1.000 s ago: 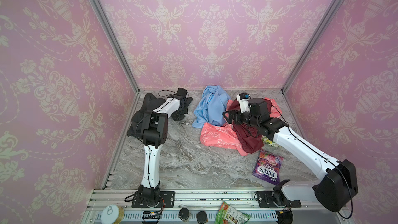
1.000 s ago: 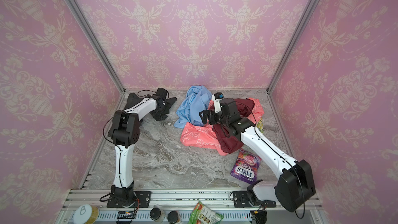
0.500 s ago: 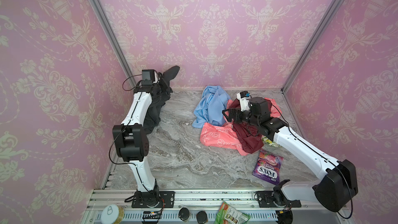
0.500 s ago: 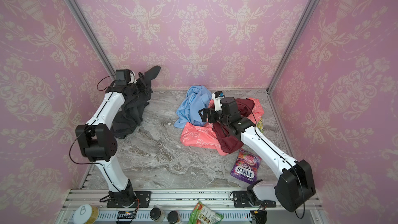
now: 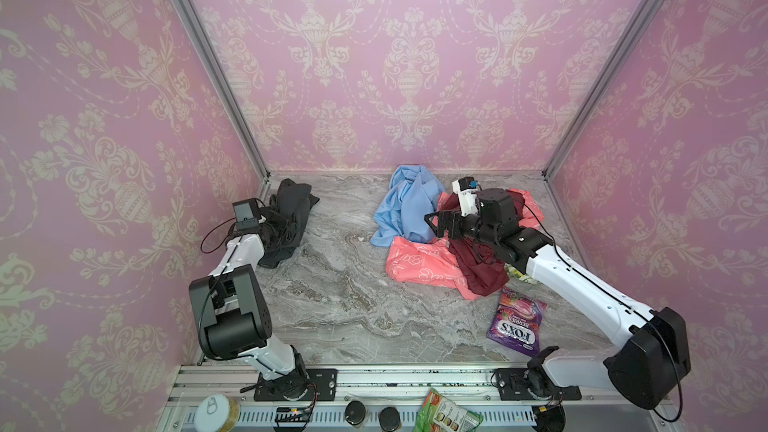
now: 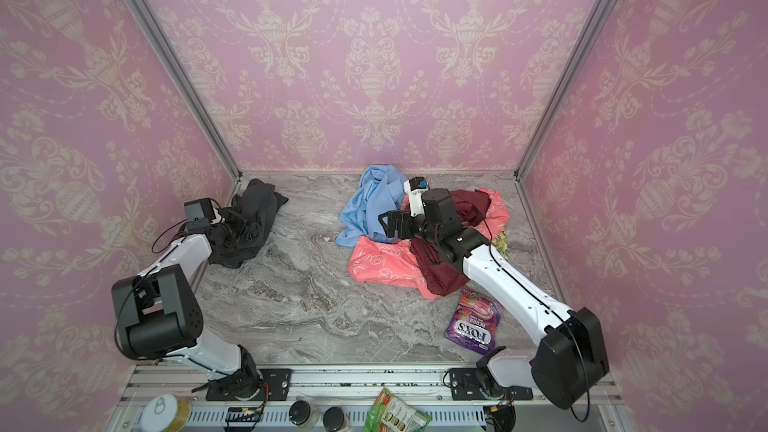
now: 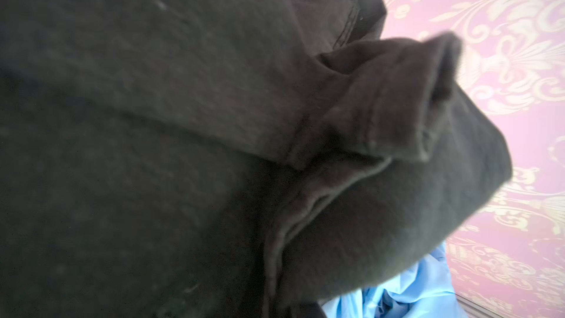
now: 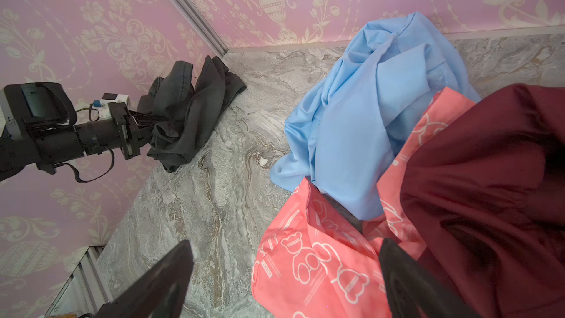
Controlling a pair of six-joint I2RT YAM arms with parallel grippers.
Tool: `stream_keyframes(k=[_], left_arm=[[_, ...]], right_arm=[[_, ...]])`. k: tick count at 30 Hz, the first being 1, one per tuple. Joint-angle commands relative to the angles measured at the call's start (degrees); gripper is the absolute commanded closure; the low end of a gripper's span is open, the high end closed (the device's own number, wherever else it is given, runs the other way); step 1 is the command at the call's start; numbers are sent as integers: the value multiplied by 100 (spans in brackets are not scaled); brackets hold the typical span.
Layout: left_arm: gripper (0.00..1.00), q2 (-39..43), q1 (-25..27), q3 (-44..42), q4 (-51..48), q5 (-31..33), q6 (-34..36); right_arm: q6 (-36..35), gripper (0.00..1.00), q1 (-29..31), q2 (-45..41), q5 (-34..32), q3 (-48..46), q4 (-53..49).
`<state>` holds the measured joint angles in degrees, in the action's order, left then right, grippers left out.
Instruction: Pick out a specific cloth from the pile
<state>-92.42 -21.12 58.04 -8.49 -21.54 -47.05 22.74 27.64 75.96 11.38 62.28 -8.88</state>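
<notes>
The dark charcoal cloth (image 5: 293,211) lies bunched in the far left corner of the marble tabletop (image 5: 340,305), close against the left wall and well apart from the pile (image 5: 440,243). The left gripper (image 8: 142,123) is closed tight on a fold of this cloth. In the left wrist view the dark fabric with its stitched hems fills almost the whole picture, so the fingers themselves are hidden there. The pile sits toward the far right of the tabletop. It has a light blue cloth (image 5: 407,205) at the back and a coral-pink cloth (image 5: 419,270) with white bear outlines in front of it. A shiny maroon cloth (image 5: 473,268) lies partly on the coral one, and a small part of a yellow floral cloth (image 5: 519,276) shows beside the right arm. The right gripper (image 8: 286,247) hovers over the pile, near the light blue cloth, with its fingers spread wide and nothing between them. A purple Fox's Berries candy bag (image 5: 515,322) lies on the marble just in front of the pile.
</notes>
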Motion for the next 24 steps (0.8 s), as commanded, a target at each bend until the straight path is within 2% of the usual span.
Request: stream_keyframes(k=[1,8,10,14,16,18,21,22,24], left_arm=[[100,-567,16,152,-617,439,499],[100,-1628,161,831,-792,941,290],[94,-1876,312,1157,-848,1090,217],[94,-2472,645,1980,-1032,1328,26],[90,-2756,729,2340,-1117,1328,-132],[81,-2912,827,2614,-1161,1360,-203],[54,-2862,994,2876,-1292,1473,-33],[40,-2725,1037,2827,-1255,1485,8],[23,-2362,1099,2600,-1099,1471,77]], right_arm=[[60,4,55,-182,-25,-23,-42],[-108,4,63,-201,-235,-10,-223],[-151,4,50,-117,-275,25,-261],[-248,3,-3,77,-285,117,-298],[-286,3,-60,153,-263,159,-315],[-334,3,-104,206,-258,201,-341],[-429,2,-144,236,-297,261,-427],[-460,2,-161,243,-306,268,-447],[-532,1,-178,211,-328,278,-507]])
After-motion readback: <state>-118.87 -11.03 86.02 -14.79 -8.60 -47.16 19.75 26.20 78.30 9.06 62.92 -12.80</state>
